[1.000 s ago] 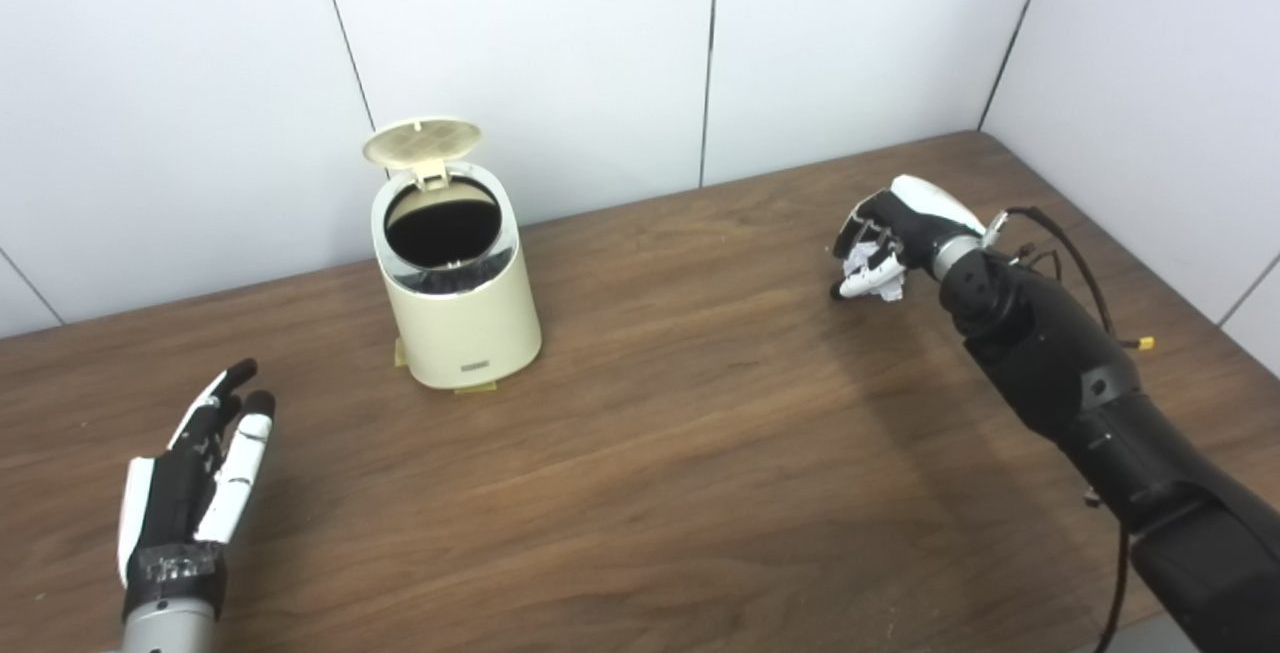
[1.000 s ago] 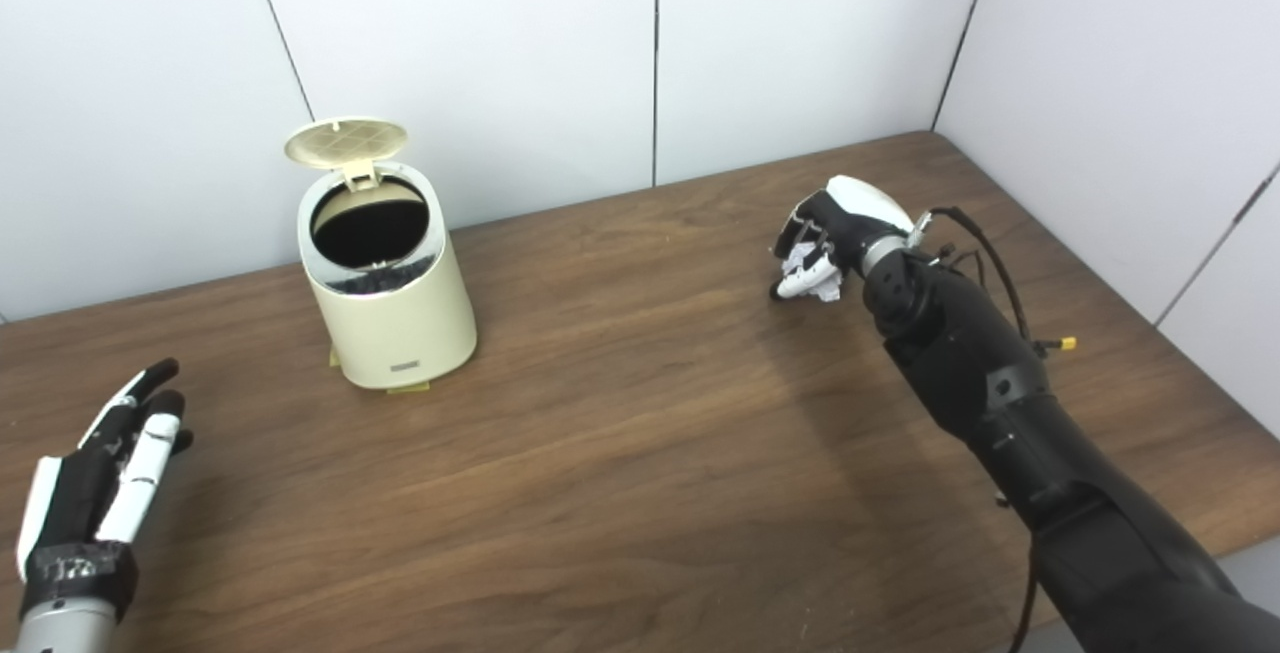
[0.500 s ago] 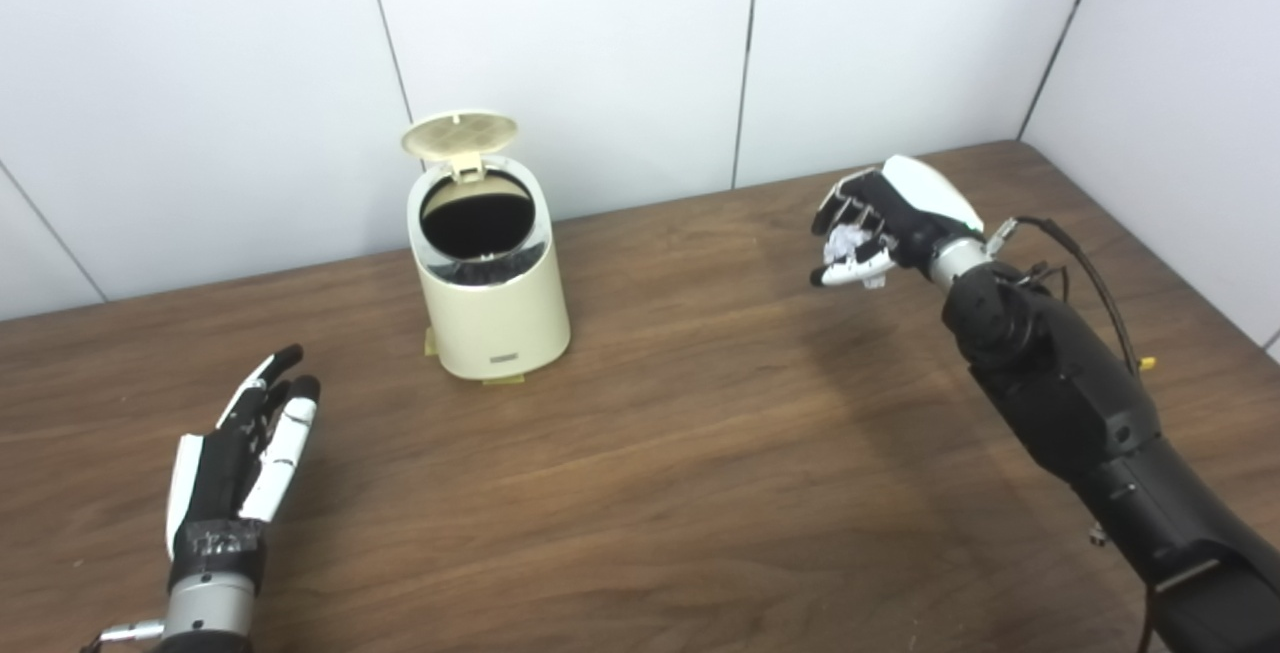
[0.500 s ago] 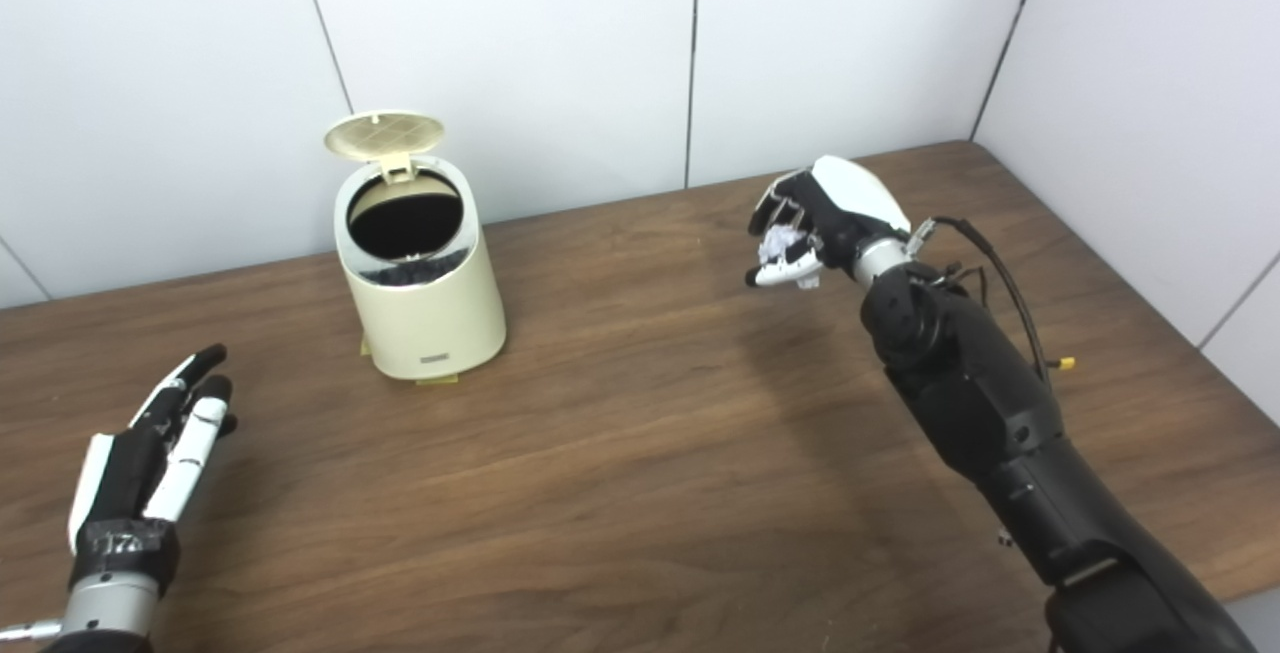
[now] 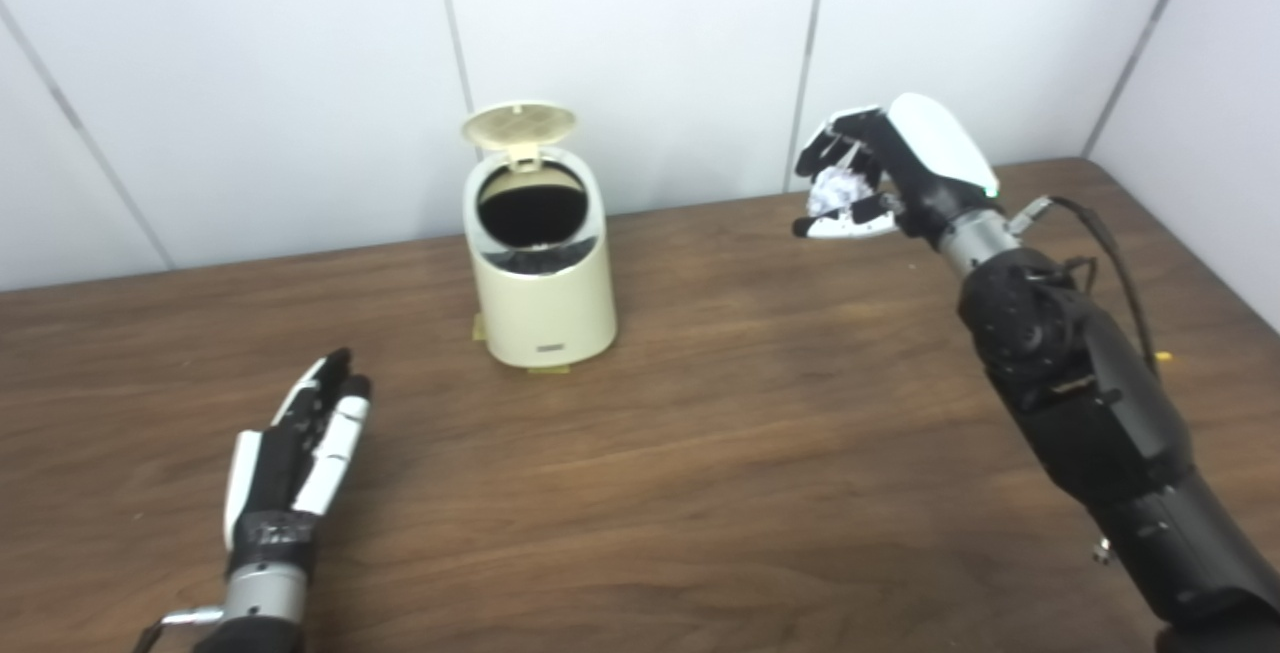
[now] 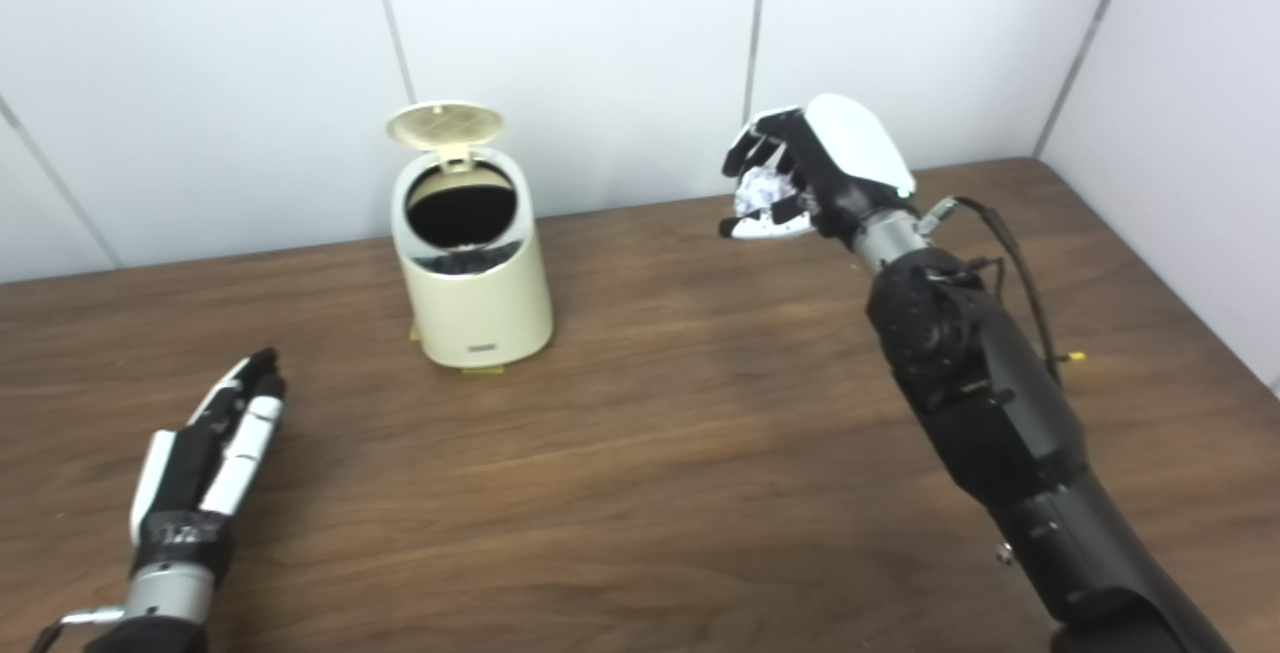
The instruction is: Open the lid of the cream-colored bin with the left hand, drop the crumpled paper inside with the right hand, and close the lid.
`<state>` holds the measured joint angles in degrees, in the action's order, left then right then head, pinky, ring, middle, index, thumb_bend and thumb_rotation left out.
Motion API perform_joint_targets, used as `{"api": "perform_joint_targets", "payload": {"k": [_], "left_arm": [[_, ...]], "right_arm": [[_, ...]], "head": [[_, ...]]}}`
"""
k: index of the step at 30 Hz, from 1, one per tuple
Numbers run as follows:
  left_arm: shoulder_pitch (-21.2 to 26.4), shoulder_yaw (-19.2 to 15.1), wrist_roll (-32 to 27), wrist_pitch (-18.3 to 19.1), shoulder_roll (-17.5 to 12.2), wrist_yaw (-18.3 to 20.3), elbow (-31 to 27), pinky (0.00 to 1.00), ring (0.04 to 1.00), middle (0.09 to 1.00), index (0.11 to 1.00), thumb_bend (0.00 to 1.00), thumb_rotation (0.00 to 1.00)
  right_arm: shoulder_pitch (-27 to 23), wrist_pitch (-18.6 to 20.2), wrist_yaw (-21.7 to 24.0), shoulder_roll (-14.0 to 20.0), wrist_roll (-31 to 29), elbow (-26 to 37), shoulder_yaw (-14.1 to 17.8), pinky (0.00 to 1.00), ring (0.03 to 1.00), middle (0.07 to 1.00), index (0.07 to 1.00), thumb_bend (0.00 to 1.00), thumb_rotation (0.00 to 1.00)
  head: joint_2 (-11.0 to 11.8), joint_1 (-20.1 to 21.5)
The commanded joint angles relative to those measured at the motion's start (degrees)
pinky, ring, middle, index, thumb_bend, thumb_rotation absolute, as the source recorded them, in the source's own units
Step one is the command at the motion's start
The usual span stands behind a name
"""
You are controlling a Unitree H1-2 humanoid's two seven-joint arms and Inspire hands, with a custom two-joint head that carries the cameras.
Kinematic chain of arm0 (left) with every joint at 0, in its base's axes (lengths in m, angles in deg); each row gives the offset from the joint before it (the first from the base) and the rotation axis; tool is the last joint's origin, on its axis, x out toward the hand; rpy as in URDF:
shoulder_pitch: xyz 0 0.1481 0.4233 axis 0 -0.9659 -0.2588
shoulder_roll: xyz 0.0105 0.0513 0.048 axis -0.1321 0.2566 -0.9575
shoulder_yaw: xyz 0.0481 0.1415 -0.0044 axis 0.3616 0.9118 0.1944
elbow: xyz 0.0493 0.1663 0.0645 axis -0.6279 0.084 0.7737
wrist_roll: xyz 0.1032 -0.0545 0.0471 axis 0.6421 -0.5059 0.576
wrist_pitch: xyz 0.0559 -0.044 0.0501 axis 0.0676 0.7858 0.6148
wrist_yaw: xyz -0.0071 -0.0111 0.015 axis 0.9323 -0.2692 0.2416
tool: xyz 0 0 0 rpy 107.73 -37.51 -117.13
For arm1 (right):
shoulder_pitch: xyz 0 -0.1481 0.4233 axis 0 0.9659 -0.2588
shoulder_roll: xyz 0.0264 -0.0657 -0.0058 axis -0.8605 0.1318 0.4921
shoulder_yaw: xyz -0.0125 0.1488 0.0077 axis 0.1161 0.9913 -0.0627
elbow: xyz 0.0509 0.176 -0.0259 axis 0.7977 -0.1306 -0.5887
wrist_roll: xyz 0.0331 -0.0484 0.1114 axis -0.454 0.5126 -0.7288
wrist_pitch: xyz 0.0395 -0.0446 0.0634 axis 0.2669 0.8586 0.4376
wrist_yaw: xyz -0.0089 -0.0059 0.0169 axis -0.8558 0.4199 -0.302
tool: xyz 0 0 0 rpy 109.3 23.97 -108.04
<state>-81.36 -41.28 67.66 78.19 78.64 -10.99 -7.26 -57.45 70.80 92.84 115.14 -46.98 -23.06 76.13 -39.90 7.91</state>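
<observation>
Bin standing open, paper held aloft

The right hand (image 5: 890,173) is gripping the crumpled paper (image 5: 835,190) above the bench (image 5: 700,433); the bin (image 5: 541,263) lid (image 5: 519,123) is standing upright; the left hand (image 5: 295,448) is raised open above the table.

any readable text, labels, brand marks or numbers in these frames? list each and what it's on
No text can be read in either view.
Small dark label low on the front of the cream-colored bin: too small and blurred to read.
Lid, right hand, crumpled paper, left hand, table, wall panels: no markings visible.
</observation>
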Motion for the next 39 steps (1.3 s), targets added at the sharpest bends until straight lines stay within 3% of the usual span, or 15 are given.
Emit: {"api": "perform_joint_targets", "payload": {"k": [1, 4, 9, 12, 17, 20, 23, 30, 39], "left_arm": [[0.6, 0.4, 0.5, -1.1, 0.5, -0.6, -1.1, 0.90, 0.937, 0.928, 0.926, 0.60, 0.73], [0.3, 0.5, 0.2, -1.4, 1.2, -1.2, -1.5, 0.91, 0.938, 0.928, 0.926, 0.59, 0.73], [-0.1, 0.2, -0.3, -1.7, 2.7, -2.1, -1.6, 0.95, 0.952, 0.928, 0.933, 0.59, 0.72], [-0.7, 0.4, -0.3, -2.0, 3.5, -2.2, -1.4, 0.95, 0.951, 0.931, 0.940, 0.59, 0.73], [-1.5, 1.1, -0.1, -3.7, 4.5, -2.9, -0.5, 0.96, 0.951, 0.935, 0.941, 0.60, 0.73], [-1.8, 1.3, 0.0, -4.0, 5.1, -3.3, -0.4, 0.99, 0.967, 0.943, 0.942, 0.61, 0.73], [-2.1, 1.2, -0.7, -4.8, 5.8, -3.6, -0.3, 0.92, 0.947, 0.945, 0.942, 0.61, 0.71], [-2.7, 1.4, -0.4, -5.3, 6.3, -4.0, -0.7, 0.90, 0.947, 0.953, 0.942, 0.60, 0.72], [-2.9, 1.6, 0.1, -4.6, 7.2, -4.9, -1.4, 0.90, 0.940, 0.944, 0.935, 0.60, 0.72]], "right_arm": [[-4.0, -1.0, -0.5, -1.1, 1.0, 4.4, 0.0, 0.34, 0.396, 0.503, 0.496, 0.50, 0.00], [-5.4, -0.6, 0.6, -3.3, 1.9, 6.7, -1.0, 0.41, 0.397, 0.513, 0.508, 0.50, 0.00], [-7.7, 0.6, 2.4, -7.4, 3.4, 8.1, -2.7, 0.34, 0.384, 0.505, 0.496, 0.50, 0.00], [-8.5, 0.9, 2.6, -9.5, 4.6, 8.0, -3.4, 0.38, 0.392, 0.512, 0.489, 0.50, 0.00], [-10.1, -5.2, 0.1, -11.9, 4.0, 4.0, -4.6, 0.32, 0.397, 0.511, 0.496, 0.50, 0.00], [-11.2, -6.4, -0.5, -13.9, 4.0, 2.1, -5.1, 0.30, 0.393, 0.505, 0.515, 0.49, 0.00], [-12.2, -7.7, -1.6, -15.8, 4.5, -0.6, -5.8, 0.30, 0.386, 0.505, 0.521, 0.49, 0.00], [-13.7, -10.5, -3.6, -18.9, 4.4, -6.5, -7.0, 0.30, 0.392, 0.515, 0.514, 0.49, 0.00], [-14.8, -11.1, -5.9, -21.5, 5.8, -12.2, -8.4, 0.30, 0.383, 0.503, 0.515, 0.49, 0.00]], "head": [[0.2, -0.1], [0.3, -0.7], [0.8, -2.3], [1.3, -3.1], [2.0, -3.9], [2.3, -4.2], [2.7, -5.0], [3.1, -5.6], [3.1, -6.0]]}}
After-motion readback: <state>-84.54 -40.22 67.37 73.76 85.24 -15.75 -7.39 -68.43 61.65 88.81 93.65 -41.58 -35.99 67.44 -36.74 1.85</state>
